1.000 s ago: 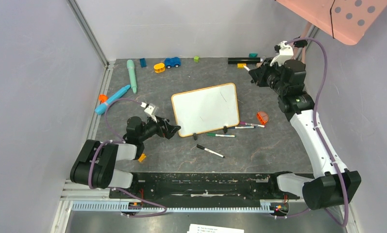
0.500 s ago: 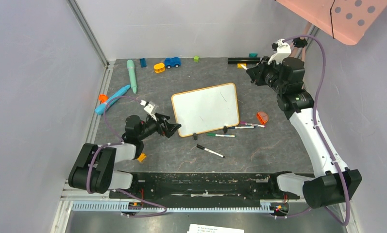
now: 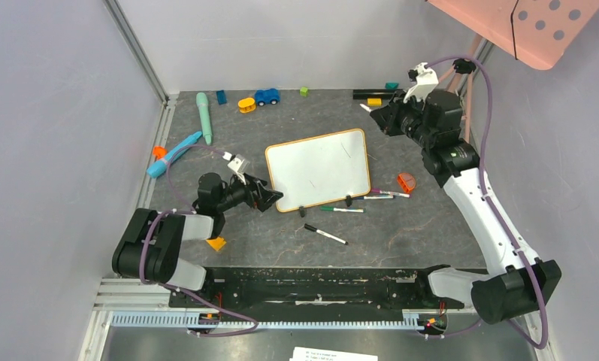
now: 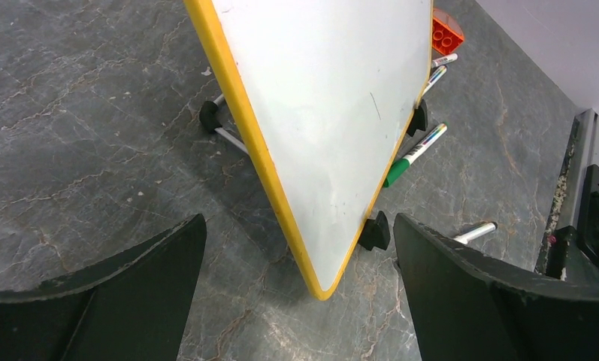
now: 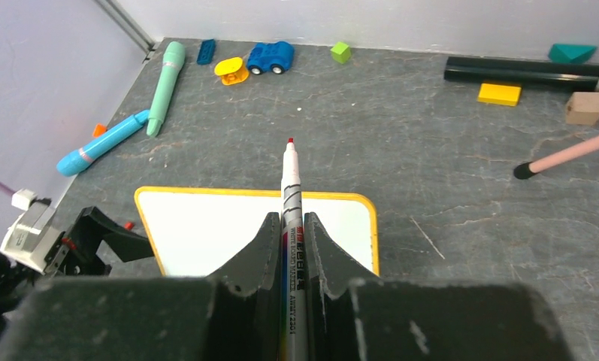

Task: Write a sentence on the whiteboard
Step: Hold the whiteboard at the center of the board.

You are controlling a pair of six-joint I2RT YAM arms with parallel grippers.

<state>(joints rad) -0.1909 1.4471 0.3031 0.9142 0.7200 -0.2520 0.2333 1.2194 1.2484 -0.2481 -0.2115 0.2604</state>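
In the top view, the right end effector (image 3: 381,118) has drifted left and a little up across the upper right of the frame. Its red-tipped marker (image 3: 367,108) now sits just above the upper right corner of the whiteboard (image 3: 319,169). Left of centre, the left end effector (image 3: 270,197) has edged right, closer to the board's lower left corner. The left arm has shifted and uncovered more of the orange block (image 3: 217,243).

Loose markers (image 3: 341,209) crowd the floor beside the whiteboard (image 3: 319,169).
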